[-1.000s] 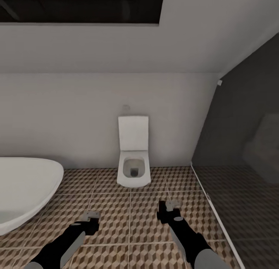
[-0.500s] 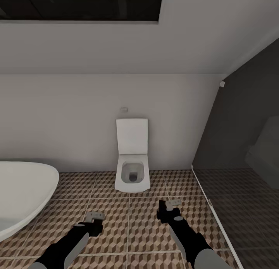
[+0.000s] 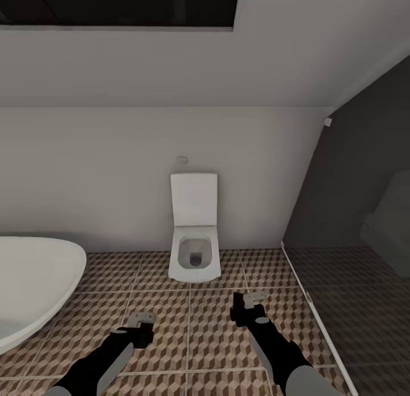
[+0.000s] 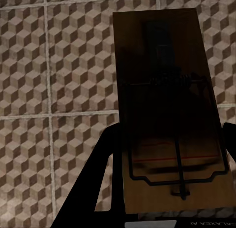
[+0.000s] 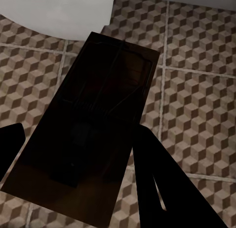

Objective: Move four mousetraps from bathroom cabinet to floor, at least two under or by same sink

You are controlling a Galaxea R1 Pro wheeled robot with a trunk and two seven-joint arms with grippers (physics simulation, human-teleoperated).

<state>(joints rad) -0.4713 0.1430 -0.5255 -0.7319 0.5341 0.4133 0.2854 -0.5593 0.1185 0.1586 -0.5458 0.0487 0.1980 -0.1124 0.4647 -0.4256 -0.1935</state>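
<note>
A mousetrap (image 4: 167, 114) is clamped in the left gripper (image 3: 139, 322), another mousetrap (image 5: 93, 139) in the right gripper (image 3: 250, 305), low in frame above the bathroom floor (image 3: 210, 333). Both are judged light, stiff and best pinched by the board edges, clear of the spring.

Flat tan wooden mousetrap board (image 4: 167, 114) looks smooth, matt, with thin dark metal wire spring parts. Second dark shadowed wooden mousetrap board (image 5: 93, 134) matt, grain unreadable. Brown-beige cube-print floor tiles (image 3: 165, 322) matt, pale grout. White ceramic-looking toilet (image 3: 194, 236) and white oval bathtub (image 3: 34, 282) smooth, slightly glossy. Grey wall (image 3: 114, 174) matt.
</note>
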